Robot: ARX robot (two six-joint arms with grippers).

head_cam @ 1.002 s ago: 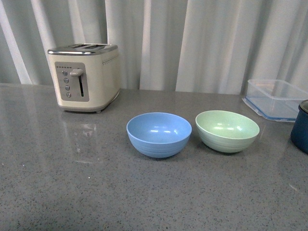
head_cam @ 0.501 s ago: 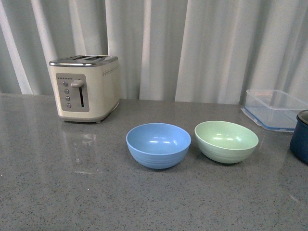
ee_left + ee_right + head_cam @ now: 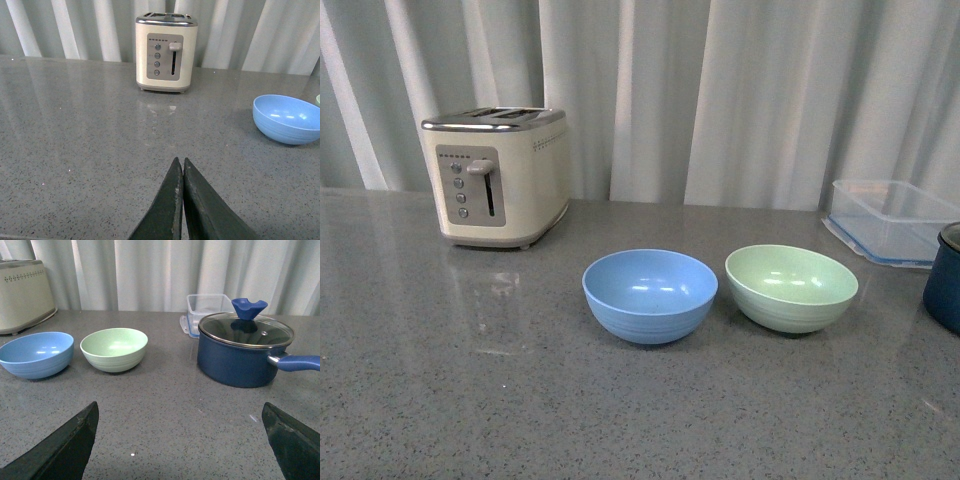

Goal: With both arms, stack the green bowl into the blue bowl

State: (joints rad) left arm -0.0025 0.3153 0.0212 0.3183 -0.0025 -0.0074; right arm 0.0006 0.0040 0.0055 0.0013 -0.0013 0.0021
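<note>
**Green bowl**: pale mint, round and matte, with faint ribbed rings low on its outer wall. It stands upright and empty on the grey speckled countertop, right of centre in the front view.

**Blue bowl**: sky-blue, with the same shape, size and ribbing. It stands upright and empty just beside the green bowl, on its left, with a narrow gap between the two rims.

**Surroundings:** a cream toaster stands behind and to the left of the blue bowl, near the pale curtain. A clear rectangular container sits at the rear right, and a navy pot stands in front of it at the right edge.

**Left gripper**: its fingers are pressed together with nothing between them. It is above bare countertop, well apart from the blue bowl.

**Right gripper**: its fingers are spread wide and grasp nothing. Both bowls and the pot lie ahead of it.
</note>
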